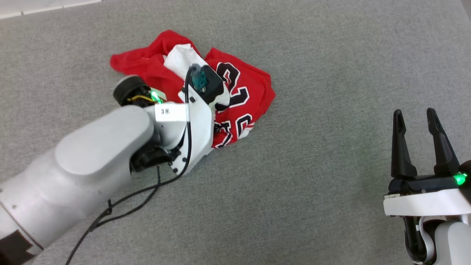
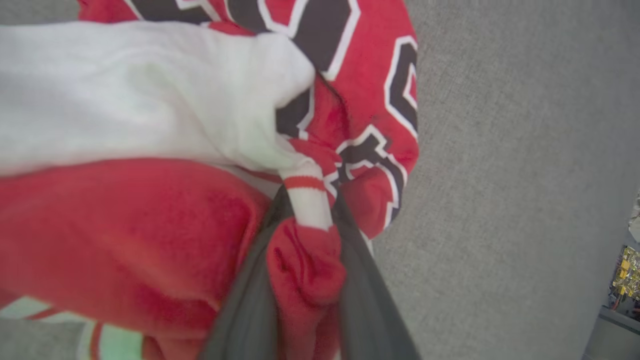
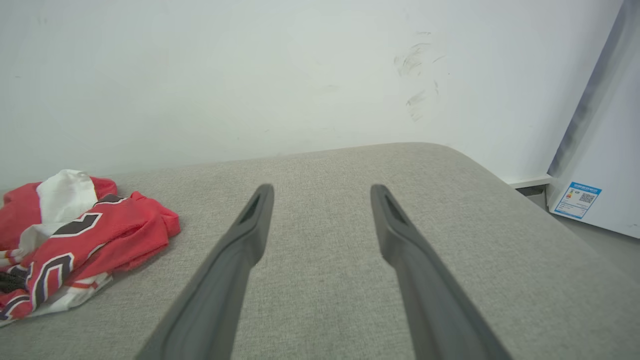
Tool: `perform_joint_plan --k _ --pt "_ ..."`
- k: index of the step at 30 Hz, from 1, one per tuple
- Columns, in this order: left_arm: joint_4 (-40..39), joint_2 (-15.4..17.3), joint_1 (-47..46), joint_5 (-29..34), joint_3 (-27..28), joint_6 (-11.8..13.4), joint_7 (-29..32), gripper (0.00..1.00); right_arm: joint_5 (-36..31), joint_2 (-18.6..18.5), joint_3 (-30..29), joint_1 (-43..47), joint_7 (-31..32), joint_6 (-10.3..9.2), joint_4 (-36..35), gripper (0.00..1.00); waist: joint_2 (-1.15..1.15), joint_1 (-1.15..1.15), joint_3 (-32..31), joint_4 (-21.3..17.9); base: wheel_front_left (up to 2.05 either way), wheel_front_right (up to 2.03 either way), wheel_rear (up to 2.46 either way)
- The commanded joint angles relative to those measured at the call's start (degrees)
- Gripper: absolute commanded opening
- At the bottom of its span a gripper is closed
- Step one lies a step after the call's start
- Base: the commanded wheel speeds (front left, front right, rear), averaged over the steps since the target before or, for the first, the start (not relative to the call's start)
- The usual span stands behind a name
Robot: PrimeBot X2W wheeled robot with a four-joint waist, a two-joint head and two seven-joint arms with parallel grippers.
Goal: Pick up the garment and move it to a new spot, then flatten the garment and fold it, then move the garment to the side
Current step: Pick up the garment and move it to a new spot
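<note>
The garment (image 1: 246, 88) lies crumpled in a heap on the grey fabric surface, red with a white sleeve on top and black white-outlined lettering facing up. My left arm reaches into the heap from the lower left, and its wrist hides the fingers in the head view. In the left wrist view my left gripper (image 2: 309, 210) is shut on a bunched red fold with the striped trim of the garment (image 2: 150, 225) between its fingers. My right gripper (image 1: 417, 123) stands open at the lower right, well away from the garment (image 3: 100, 230), nothing between its fingers (image 3: 250, 225).
The grey upholstered surface (image 1: 312, 184) extends all around the heap. A white wall (image 3: 300, 75) stands behind its far edge and a white panel with a blue label (image 3: 580, 200) at the right. A black cable (image 1: 121, 200) trails from my left arm.
</note>
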Motion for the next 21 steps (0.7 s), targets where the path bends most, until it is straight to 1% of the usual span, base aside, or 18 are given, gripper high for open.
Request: perform_joint_plan --k 1,3,4,5,8,11,13,15,18,21 --pt "0.8 -0.6 1.6 0.2 -0.6 0.0 -0.9 0.00 -0.1 0.1 -0.2 -0.3 -0.2 -0.02 0.1 1.00 0.00 0.00 0.1 0.0 0.00 0.00 0.00" --pt "1.8 -1.7 2.4 0.7 -0.9 0.0 -3.1 0.00 -0.5 0.1 -0.6 0.0 -0.2 -0.03 0.2 1.00 0.00 0.00 -0.2 0.5 0.00 0.00 0.00" --pt "2.1 -2.1 2.5 1.1 -0.9 0.0 -4.4 0.64 -0.8 0.1 -0.7 0.2 -0.1 -0.02 0.2 1.00 0.00 0.00 -0.5 0.8 0.00 0.00 0.00" --pt "2.2 -2.4 2.3 1.4 -0.9 0.0 -6.0 1.00 -1.0 0.1 -0.7 0.4 -0.2 -0.03 0.3 1.00 0.00 0.00 -0.9 1.2 0.00 0.00 0.00" --pt "1.9 -2.9 0.9 2.5 -0.8 0.0 -11.5 1.00 -1.6 0.1 -0.8 1.2 -0.2 -0.03 0.5 1.00 0.00 0.00 -2.7 2.5 0.00 0.00 0.00" --pt "2.2 -2.8 0.0 4.2 -0.2 0.0 -19.0 1.00 -2.1 0.1 -0.8 2.3 -0.2 -0.02 0.7 1.00 0.00 0.00 -5.1 4.0 0.00 0.00 0.00" --pt "2.6 -2.7 0.3 5.0 1.1 0.2 -24.3 1.00 -2.5 0.1 -1.1 3.2 -0.1 -0.03 0.8 1.00 0.00 0.00 -6.7 5.1 0.00 0.00 0.00" --pt "2.8 -2.5 1.1 6.5 2.6 1.7 -29.4 1.00 -2.8 0.1 -1.2 4.0 -0.1 -0.02 0.9 1.00 0.00 0.00 -8.2 6.1 0.00 0.00 0.00" --pt "2.8 -1.9 3.3 8.7 4.5 5.6 -36.5 1.00 -3.2 0.1 -1.4 5.1 -0.1 -0.02 1.0 1.00 0.00 0.00 -10.2 7.6 0.00 0.00 0.00" --pt "2.5 -1.1 5.7 10.3 5.7 9.5 -42.1 1.00 -3.6 0.1 -1.7 6.1 -0.1 -0.02 0.9 1.00 0.00 0.00 -11.7 9.2 0.00 0.00 0.00"
